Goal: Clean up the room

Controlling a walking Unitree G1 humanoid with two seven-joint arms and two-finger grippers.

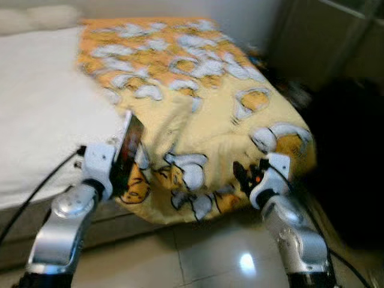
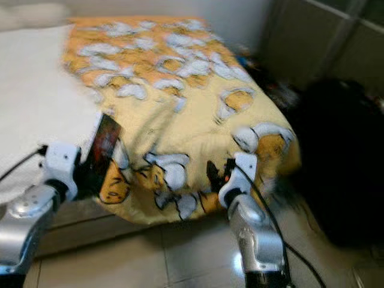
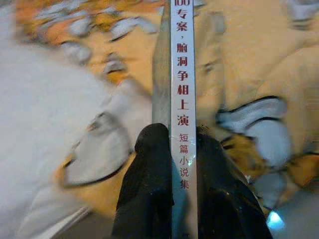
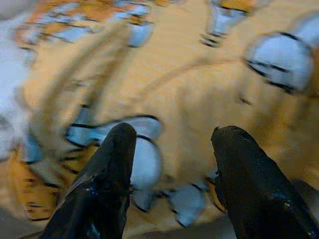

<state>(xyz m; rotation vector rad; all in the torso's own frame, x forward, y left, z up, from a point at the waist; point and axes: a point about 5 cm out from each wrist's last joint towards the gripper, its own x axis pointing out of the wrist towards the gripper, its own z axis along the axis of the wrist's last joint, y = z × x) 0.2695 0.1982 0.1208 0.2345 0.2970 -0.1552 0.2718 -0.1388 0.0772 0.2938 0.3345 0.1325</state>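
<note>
While my left gripper (image 3: 172,164) clamps a thin book (image 1: 129,147) at lower left above the patterned quilt (image 1: 204,102), my right gripper (image 4: 172,149), fingers apart and empty, moves; next I judge the book needs a proper resting place.

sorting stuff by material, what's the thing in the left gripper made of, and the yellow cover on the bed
The book clamped edge-on in the left gripper looks like paper with a glossy cover: thin, flat, with a printed white spine and a sheen. The yellow cover seems a soft woven fabric, matte: it creases and drapes over the bed's edge. The exact fibre can't be told.
</note>
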